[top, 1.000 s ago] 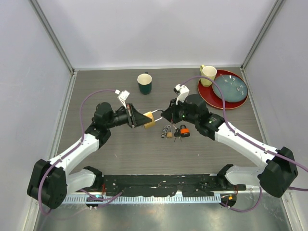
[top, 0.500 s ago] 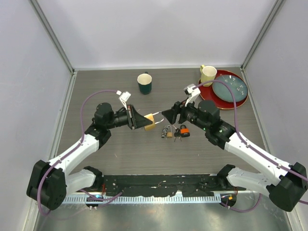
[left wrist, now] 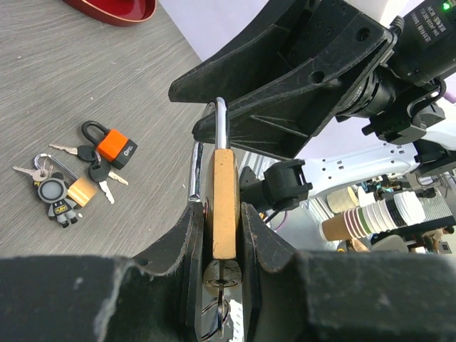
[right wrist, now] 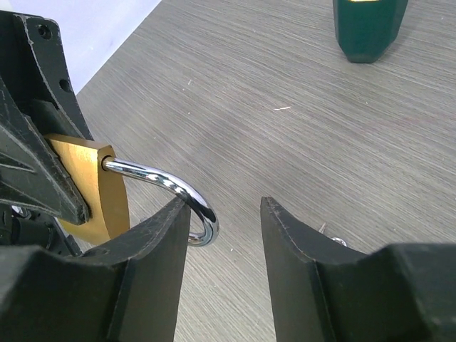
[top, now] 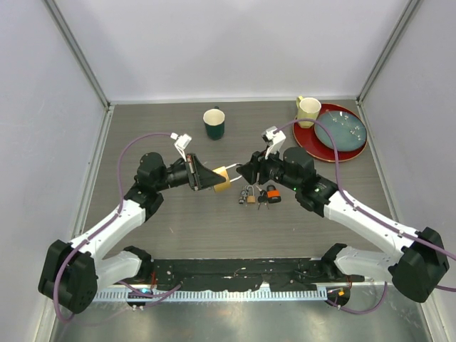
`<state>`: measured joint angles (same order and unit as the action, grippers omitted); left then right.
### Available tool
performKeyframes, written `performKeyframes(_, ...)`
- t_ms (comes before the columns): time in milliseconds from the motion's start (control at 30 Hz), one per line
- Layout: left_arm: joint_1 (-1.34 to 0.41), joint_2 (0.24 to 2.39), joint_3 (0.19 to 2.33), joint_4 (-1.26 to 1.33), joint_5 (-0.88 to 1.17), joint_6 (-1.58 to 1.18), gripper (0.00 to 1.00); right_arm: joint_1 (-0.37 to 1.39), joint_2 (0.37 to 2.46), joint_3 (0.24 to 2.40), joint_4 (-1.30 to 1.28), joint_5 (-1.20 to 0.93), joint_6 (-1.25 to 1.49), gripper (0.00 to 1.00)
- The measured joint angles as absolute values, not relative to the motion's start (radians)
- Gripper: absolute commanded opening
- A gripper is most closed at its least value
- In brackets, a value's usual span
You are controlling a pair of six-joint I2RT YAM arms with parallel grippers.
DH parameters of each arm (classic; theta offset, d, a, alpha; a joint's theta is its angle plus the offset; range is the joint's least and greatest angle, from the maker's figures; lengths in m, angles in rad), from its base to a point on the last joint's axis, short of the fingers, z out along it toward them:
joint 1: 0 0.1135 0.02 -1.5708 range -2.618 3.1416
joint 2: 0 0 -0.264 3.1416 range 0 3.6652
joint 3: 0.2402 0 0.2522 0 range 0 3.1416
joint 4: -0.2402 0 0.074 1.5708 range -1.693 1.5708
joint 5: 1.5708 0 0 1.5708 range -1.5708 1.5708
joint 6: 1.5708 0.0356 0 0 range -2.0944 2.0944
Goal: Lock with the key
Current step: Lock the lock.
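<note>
Brass padlock [top: 221, 179] clamped by its body in left jaws, held off surface above its middle, shackle [right wrist: 174, 187] pointing at right jaws. We note left jaws stay tight onto body sides. Right jaws partly open, straddling shackle bend. Bend sits close by one finger, contact we cannot tell, other finger apart. Orange padlock [top: 271, 194] and small padlock [top: 247, 194] with keys lie on surface just nearer front edge. Green mug [top: 214, 122] toward back edge. Red plate [top: 313, 146] at back right corner.
</note>
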<state>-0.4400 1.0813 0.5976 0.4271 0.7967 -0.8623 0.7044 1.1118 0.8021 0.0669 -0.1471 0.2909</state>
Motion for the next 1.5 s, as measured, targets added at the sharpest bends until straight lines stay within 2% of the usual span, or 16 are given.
performKeyframes(167, -0.44, 1.081, 0.598, 0.441, 0.799, -0.881, 0.0, 0.718, 1.133, 0.802, 0.093, -0.14, 0.292, 0.44)
performKeyframes(400, -0.439, 1.081, 0.598, 0.455, 0.798, -0.883, 0.0, 0.729, 1.146, 0.802, 0.111, -0.139, 0.298, 0.02)
performKeyframes(1100, -0.443, 1.045, 0.675, 0.134, 0.789, -0.558, 0.0, 0.729, 1.153, 0.819, 0.015, -0.2, 0.35, 0.01)
performKeyframes(1500, -0.444, 1.035, 0.621, 0.222, 0.759, -0.585, 0.0, 0.727, 1.18, 0.827, 0.013, -0.229, 0.384, 0.01)
